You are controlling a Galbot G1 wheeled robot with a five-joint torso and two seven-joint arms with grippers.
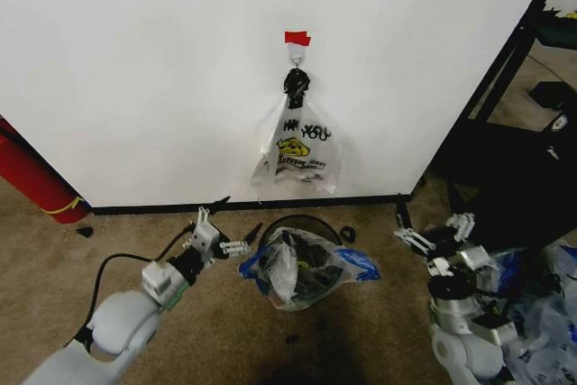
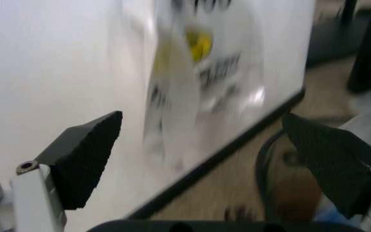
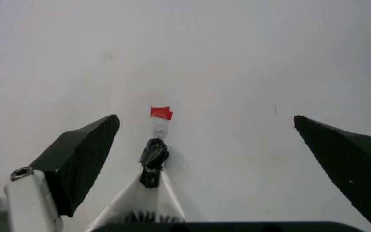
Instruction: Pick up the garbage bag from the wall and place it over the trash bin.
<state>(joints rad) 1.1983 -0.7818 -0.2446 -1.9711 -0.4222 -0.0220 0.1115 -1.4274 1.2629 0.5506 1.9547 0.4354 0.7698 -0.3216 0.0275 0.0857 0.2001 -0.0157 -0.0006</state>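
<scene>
The trash bin [image 1: 311, 227] stands on the carpet just below the wall [image 1: 135, 60]. The garbage bag [image 1: 279, 270], see-through with blue patches, lies crumpled over and inside its mouth, spilling over the rim toward me. My left gripper [image 1: 224, 230] hovers open just left of the bin with nothing between its fingers, and in the left wrist view it [image 2: 202, 118] faces the wall. My right gripper [image 1: 431, 232] is open to the right of the bin, a hand's width away; in the right wrist view it [image 3: 206, 120] points at the wall.
A clear bag with a yellow smiley face [image 1: 297, 146] hangs from a hook [image 1: 296, 59] under red tape [image 1: 297, 39]. A red cylinder [image 1: 36, 178] leans at the left. A black rack [image 1: 514, 60] and a pile of plastic bags [image 1: 545, 313] crowd the right.
</scene>
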